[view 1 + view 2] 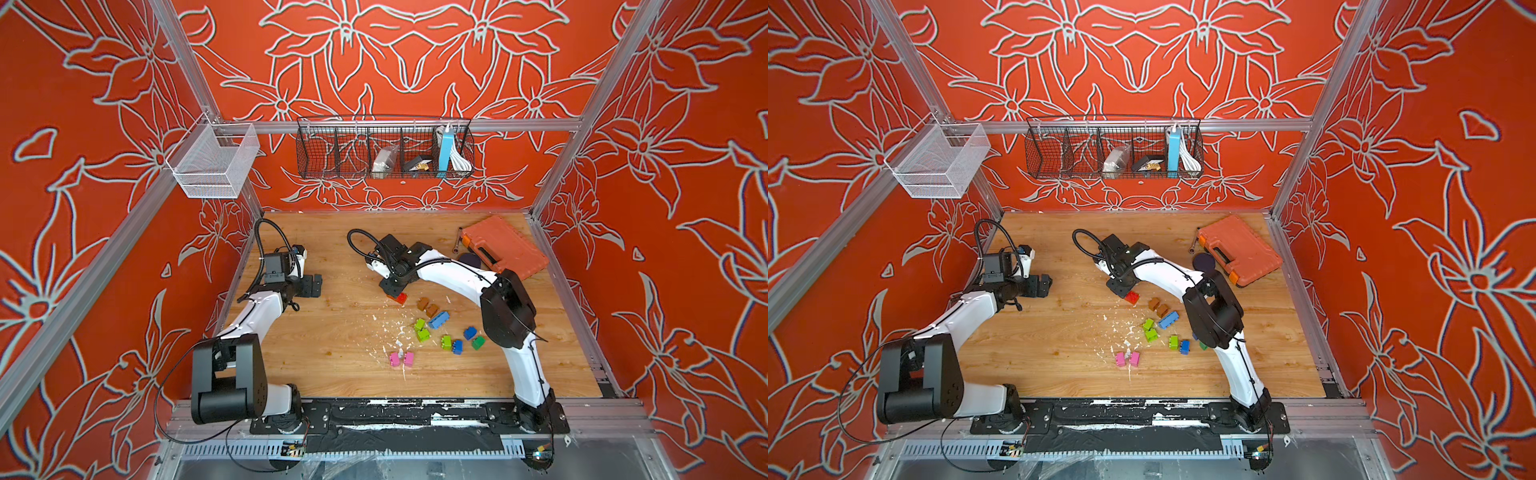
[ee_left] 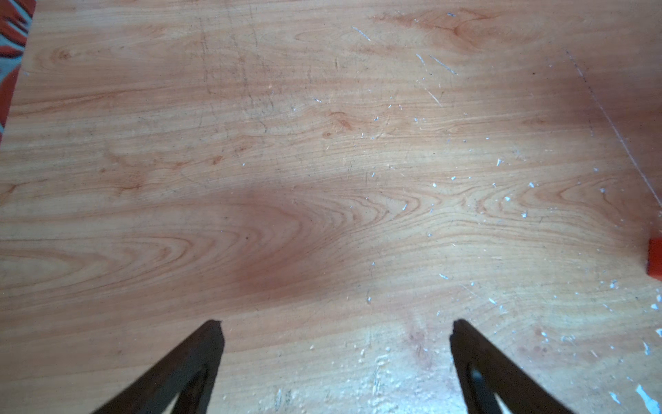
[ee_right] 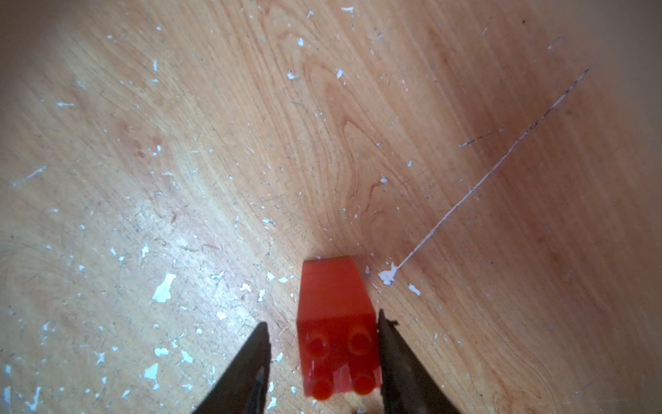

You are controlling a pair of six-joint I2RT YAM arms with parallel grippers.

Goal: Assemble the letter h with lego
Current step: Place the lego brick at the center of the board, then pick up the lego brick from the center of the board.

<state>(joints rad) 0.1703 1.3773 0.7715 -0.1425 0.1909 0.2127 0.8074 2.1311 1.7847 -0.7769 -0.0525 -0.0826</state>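
Red floral walls point(image 1: 415, 62) close in a scuffed wooden surface point(image 1: 324, 374) flecked with white chips. Near its middle the right jaws stand loosened around a red brick point(image 3: 336, 315), one perhaps touching it. Other bricks point(image 1: 438, 320) lie scattered toward the front edge. The left jaws gape empty near the left edge. An orange case point(image 1: 507, 245) fills the far right corner.

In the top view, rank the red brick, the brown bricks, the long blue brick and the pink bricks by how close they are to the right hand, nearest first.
1. red brick: at the right hand, between its jaws.
2. brown bricks: just beside the red one, toward the right arm.
3. long blue brick: beyond the brown ones, nearer the front.
4. pink bricks: closest to the table's front edge.
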